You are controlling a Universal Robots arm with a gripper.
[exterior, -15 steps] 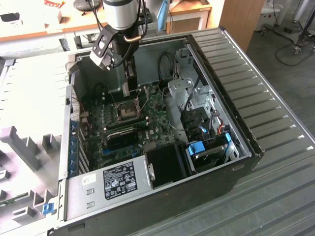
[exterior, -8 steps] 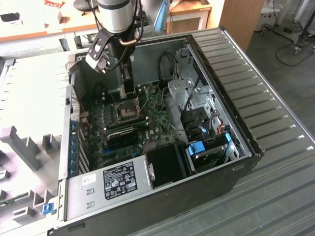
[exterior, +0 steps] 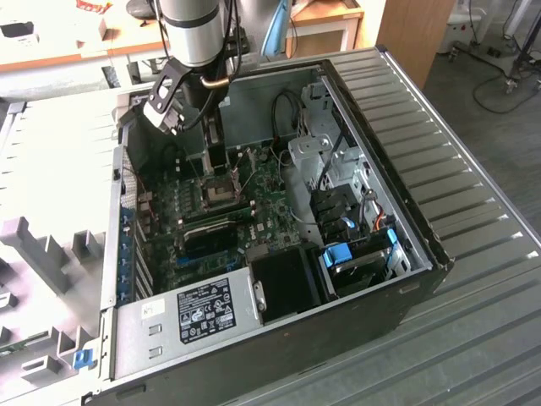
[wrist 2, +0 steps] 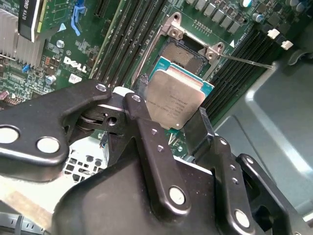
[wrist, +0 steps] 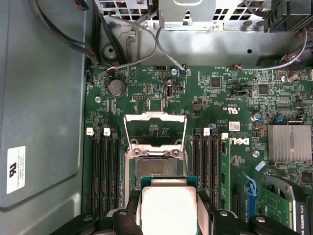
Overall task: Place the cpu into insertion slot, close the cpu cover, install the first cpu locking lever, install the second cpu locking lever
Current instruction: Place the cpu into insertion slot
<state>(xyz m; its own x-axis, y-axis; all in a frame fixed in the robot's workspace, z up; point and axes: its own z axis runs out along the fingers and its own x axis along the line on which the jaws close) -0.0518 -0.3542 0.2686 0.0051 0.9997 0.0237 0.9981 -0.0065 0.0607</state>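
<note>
My gripper (wrist 2: 168,122) is shut on the cpu (wrist 2: 175,98), a small square chip with a dull silver top and a green edge. Its black fingers (wrist 2: 143,115) grip two opposite edges. The first wrist view shows the cpu (wrist: 168,205) hanging just above and partly over the near side of the insertion slot (wrist: 155,167), whose dark centre lies bare. The cpu cover (wrist: 155,116), a thin metal frame, stands swung up on the slot's far side. In the exterior view my gripper (exterior: 217,162) reaches down into the open computer case over the slot (exterior: 221,194).
Rows of black memory slots (wrist: 105,171) flank the socket on both sides. A finned heatsink (wrist: 289,143) and a card (wrist: 281,200) sit further off. Cables (wrist: 146,49) run along the case wall. A power supply (exterior: 203,309) and drive bays (exterior: 359,254) fill the case's near end.
</note>
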